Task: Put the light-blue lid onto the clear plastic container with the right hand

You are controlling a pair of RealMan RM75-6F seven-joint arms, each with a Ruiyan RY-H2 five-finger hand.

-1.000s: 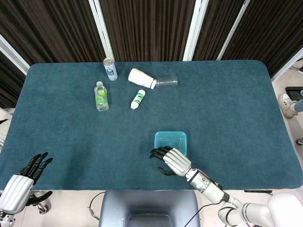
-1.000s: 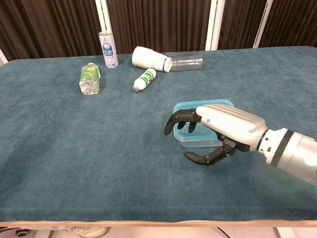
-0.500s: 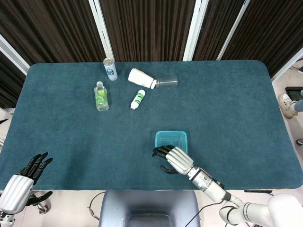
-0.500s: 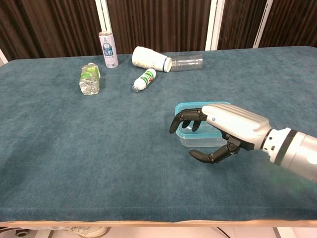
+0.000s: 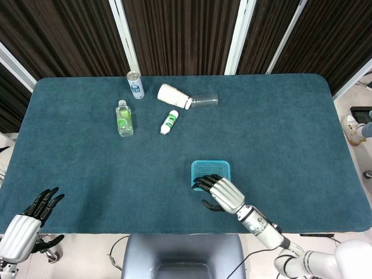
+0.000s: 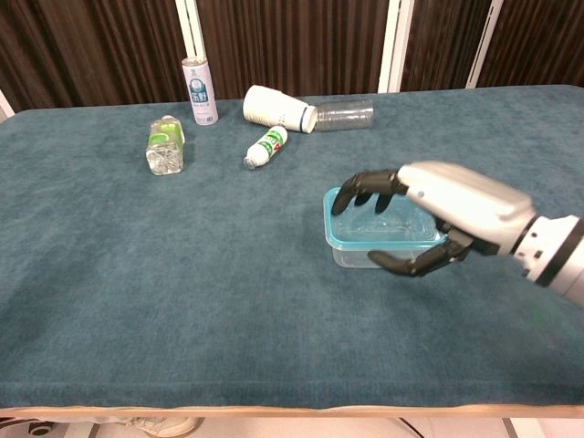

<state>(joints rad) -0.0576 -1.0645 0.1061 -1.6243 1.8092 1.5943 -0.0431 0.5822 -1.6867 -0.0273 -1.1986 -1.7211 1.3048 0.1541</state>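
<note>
The clear plastic container (image 6: 351, 254) stands on the teal table with the light-blue lid (image 6: 374, 228) lying on top of it; in the head view the lid (image 5: 210, 170) shows as a light-blue square. My right hand (image 6: 438, 214) hovers over the near right part of the lid, fingers spread and arched above it, thumb by the container's front edge, holding nothing. In the head view that right hand (image 5: 222, 193) covers the lid's near edge. My left hand (image 5: 26, 221) hangs off the table's near left corner, fingers apart and empty.
At the back stand a white-and-blue can (image 6: 198, 90) and a small green-label bottle (image 6: 163, 144). A small white bottle (image 6: 266, 147), a white paper cup (image 6: 278, 108) and a clear cup (image 6: 344, 115) lie on their sides there.
My right hand has moved right and risen from the container's near left side to above the lid. The container and lid have shifted slightly right.
</note>
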